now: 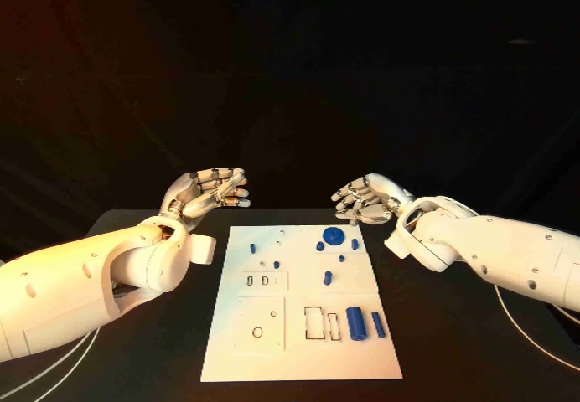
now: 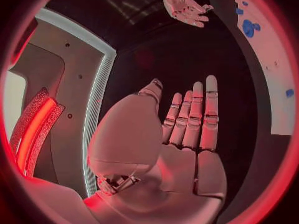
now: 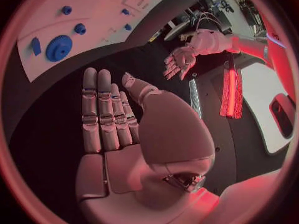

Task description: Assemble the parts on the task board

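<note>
The white task board [image 1: 272, 352] lies in the middle of the black table. A round blue gear [image 1: 334, 235] sits near its far edge, with small blue pegs [image 1: 254, 248] around it. Two blue cylinders [image 1: 355, 322] lie at the near right, beside rectangular slots. My left hand [image 1: 208, 193] hovers beyond the board's far left corner, fingers apart and holding nothing. My right hand [image 1: 366, 200] hovers beyond the far right corner, likewise holding nothing. In the right wrist view the right hand's fingers [image 3: 102, 114] stretch out straight, with the gear [image 3: 58, 47] ahead of them. The left hand's fingers [image 2: 193, 117] are straight too.
The black table [image 1: 145, 276] extends on both sides of the board. Thin white cables [image 1: 532, 339] trail over the table at the right and at the near left. A dark curtain closes off the back.
</note>
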Tool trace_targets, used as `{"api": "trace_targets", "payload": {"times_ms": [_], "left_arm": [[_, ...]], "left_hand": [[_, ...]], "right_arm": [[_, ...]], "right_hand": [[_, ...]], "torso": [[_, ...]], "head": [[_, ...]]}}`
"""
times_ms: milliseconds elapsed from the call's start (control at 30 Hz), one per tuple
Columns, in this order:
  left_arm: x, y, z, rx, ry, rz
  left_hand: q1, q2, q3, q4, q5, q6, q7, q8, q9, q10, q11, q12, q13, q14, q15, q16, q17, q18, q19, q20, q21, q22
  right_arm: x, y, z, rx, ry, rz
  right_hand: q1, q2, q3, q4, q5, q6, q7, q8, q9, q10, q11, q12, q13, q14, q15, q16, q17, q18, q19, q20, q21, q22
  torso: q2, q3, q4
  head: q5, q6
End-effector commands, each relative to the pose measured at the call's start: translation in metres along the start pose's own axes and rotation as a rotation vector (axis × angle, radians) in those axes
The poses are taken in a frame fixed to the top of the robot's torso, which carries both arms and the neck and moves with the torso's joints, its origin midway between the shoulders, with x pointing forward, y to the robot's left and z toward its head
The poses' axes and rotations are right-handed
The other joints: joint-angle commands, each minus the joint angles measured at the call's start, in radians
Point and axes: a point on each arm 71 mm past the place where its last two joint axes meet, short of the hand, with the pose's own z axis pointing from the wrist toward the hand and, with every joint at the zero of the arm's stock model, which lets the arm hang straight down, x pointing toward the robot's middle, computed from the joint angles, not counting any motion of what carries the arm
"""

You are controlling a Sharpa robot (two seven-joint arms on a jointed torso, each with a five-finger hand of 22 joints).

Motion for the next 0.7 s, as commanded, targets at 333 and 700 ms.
{"api": "trace_targets", "payload": {"times_ms": [333, 700], "left_arm": [[0.025, -0.021, -0.023, 0.0, 0.172, -0.038], [0.031, -0.025, -0.029, 0.002, 0.213, 0.012]], "left_hand": [[0.004, -0.026, 0.024, -0.001, 0.0, -0.002, 0.036, -0.017, -0.008, 0.0, 0.003, -0.03, 0.0, -0.011, 0.0, 0.032, 0.047, 0.011, 0.031, -0.007, 0.045, 0.021], [-0.018, -0.061, 0.014, 0.005, 0.0, 0.001, 0.025, -0.017, -0.009, -0.002, 0.003, -0.036, -0.001, -0.045, 0.002, 0.051, 0.075, 0.009, 0.023, -0.007, 0.062, 0.029]], "right_arm": [[0.013, 0.019, 0.013, -0.001, 0.154, -0.474], [0.03, 0.036, 0.015, -0.044, 0.158, -0.708]], "right_hand": [[-0.063, -0.089, 0.141, 0.042, 0.004, 0.085, -0.04, 0.016, 0.099, 0.128, -0.051, -0.01, 0.019, 0.262, -0.054, 0.826, 0.762, -0.106, 0.326, -0.057, 0.896, 1.008], [-0.094, -0.135, 0.136, 0.056, 0.004, 0.077, -0.062, 0.017, 0.13, 0.077, -0.052, -0.012, 0.01, 0.263, -0.055, 0.874, 0.797, -0.112, 0.334, -0.056, 0.936, 1.061]], "torso": [[0.066, 0.0004, 0.0256], [0.091, 0.0025, 0.0378]], "head": [[-0.019, 0.011], [-0.029, 0.016]]}}
